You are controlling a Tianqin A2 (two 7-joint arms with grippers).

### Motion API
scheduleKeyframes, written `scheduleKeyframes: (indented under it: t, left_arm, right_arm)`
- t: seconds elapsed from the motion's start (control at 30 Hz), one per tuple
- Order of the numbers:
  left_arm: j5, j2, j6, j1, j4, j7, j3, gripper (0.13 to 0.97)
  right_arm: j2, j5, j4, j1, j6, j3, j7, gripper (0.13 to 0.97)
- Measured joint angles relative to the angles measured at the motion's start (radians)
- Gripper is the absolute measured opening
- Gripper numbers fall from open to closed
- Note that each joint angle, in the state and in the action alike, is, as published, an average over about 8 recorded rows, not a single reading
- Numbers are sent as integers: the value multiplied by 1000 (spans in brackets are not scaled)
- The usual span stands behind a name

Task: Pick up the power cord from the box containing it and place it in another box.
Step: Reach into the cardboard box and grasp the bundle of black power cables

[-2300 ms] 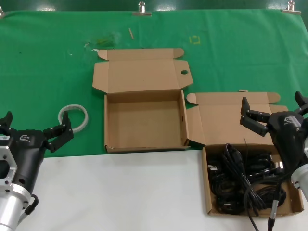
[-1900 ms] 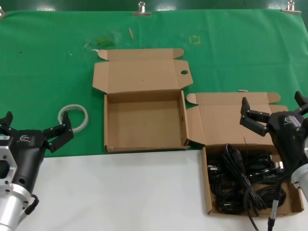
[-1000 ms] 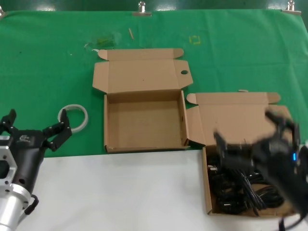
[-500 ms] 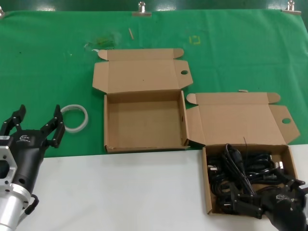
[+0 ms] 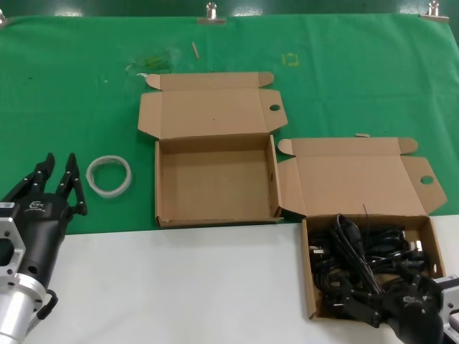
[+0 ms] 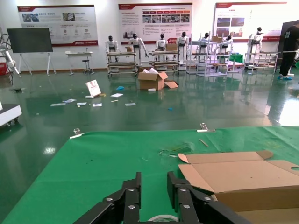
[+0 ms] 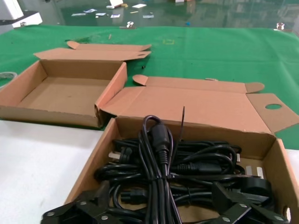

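Observation:
Several black power cords lie in the right cardboard box (image 5: pixel 307 276), whose lid has a hole through its ear flap (image 5: pixel 428 180). One power cord bundle (image 7: pixel 159 154) lies on top, with a thin tie end (image 7: pixel 182 116) sticking up; it also shows in the head view (image 5: pixel 351 251). My right gripper (image 7: pixel 160 189) is open wide at the box's near edge (image 5: pixel 391 287), its fingers on either side of that bundle and just above it. The other box (image 5: pixel 215 215), with a hole in its lid's ear flap (image 5: pixel 275 108), stands empty to the left.
My left gripper (image 5: pixel 60 163) hovers at the table's left, empty, its fingers (image 6: pixel 138 186) close with a narrow gap. A white tape ring (image 5: pixel 109 174) lies on the green mat (image 5: pixel 72 93) beside it. White tabletop (image 5: pixel 179 287) lies in front.
My right gripper has dropped from above the cord box's lid to its near edge, over the cords. My left gripper's fingers have drawn much closer together.

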Motion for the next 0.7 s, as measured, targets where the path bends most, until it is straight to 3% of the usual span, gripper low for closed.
scheduleKeyframes:
  t: [0.23, 0.37, 0.63, 0.7]
  left_arm:
    - [0, 0, 0, 0, 0, 0, 0, 229]
    - [0, 0, 0, 0, 0, 0, 0, 187]
    - [0, 0, 0, 0, 0, 0, 0, 158]
    - [0, 0, 0, 0, 0, 0, 0, 147]
  right_arm:
    - [3, -4, -15, -6, -15, 5, 5, 680]
    - [1, -12, -22, -11, -24, 12, 11, 680]
    - [-8, -30, -34, -17, -36, 27, 20, 463]
    - [-10, -32, -35, -17, -35, 28, 20, 442]
